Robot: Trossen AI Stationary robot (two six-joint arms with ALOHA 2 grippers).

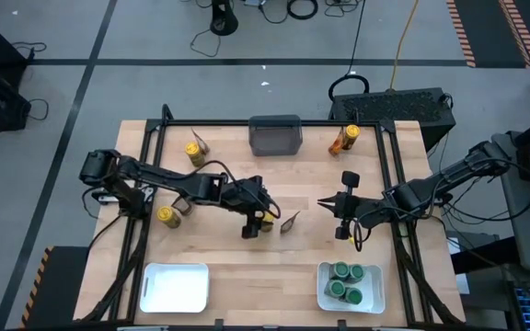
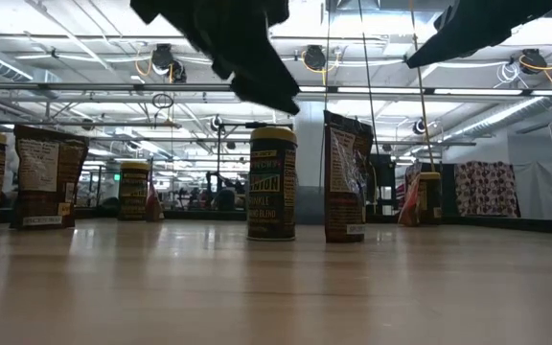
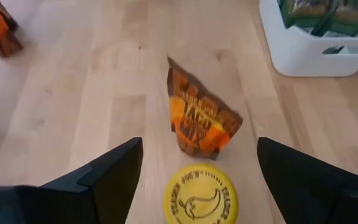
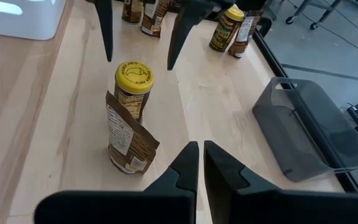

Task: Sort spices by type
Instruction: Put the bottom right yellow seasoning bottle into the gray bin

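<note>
So the left gripper [image 1: 258,223] hangs over mid-desk [image 1: 237,184] with its fingers [image 3: 104,180] spread wide, straddling a yellow-lidded jar [image 3: 201,194] that stands free between them, neither finger touching it. A taco packet [image 3: 201,119] leans just beyond the jar. My guess: it's lined up for a grab. The right gripper [image 1: 323,204] waits nearby, fingers pressed together, holding nothing.
</note>
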